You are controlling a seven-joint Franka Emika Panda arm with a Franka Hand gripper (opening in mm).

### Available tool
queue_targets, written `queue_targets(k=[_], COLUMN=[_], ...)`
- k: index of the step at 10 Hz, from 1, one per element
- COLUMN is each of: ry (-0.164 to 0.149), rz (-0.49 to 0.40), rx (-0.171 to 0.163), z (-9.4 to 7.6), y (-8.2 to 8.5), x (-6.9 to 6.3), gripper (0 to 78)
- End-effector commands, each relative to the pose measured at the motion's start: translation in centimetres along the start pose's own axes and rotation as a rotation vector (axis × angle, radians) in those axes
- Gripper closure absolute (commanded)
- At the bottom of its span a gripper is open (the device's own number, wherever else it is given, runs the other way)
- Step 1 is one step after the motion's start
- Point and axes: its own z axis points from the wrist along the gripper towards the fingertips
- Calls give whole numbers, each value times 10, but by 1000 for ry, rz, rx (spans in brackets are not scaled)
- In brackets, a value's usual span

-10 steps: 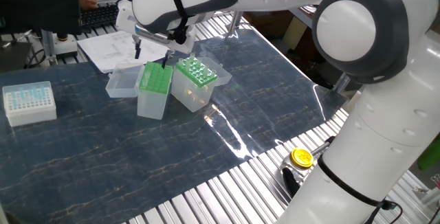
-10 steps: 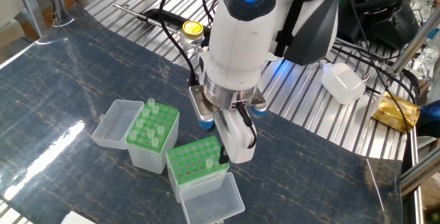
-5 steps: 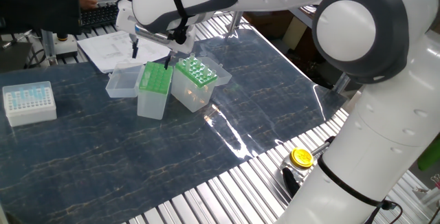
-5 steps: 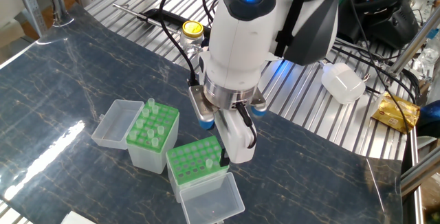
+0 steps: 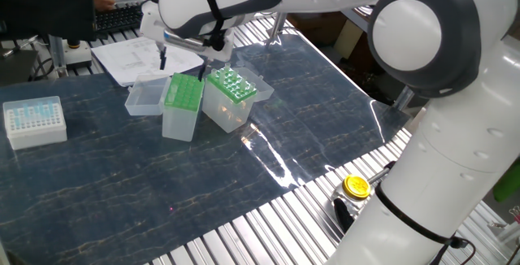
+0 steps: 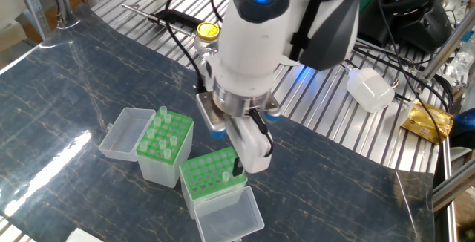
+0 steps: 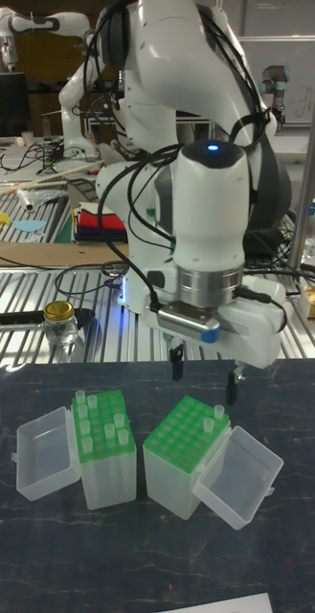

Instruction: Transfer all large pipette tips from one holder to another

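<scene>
Two large pipette tips stand in one green-topped box; end effector (image 7: 205, 370) spread, empty.

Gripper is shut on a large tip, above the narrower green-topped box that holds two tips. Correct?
Not quite. The gripper is open and empty, as the tall fixed view shows. It does hang above the narrower green-topped box, which holds two tips.

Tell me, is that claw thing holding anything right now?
No. The tool is open and holds nothing; it hangs above the narrower green-topped box, where two tips stand.
</scene>
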Motion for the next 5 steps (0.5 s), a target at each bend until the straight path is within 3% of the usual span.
queue_targets(k=[1, 5], ry=[-1, -4], rz=[-87, -168], rx=[4, 3], z=[2, 11], y=[-14, -31], x=[-13, -28], gripper=[2, 2])
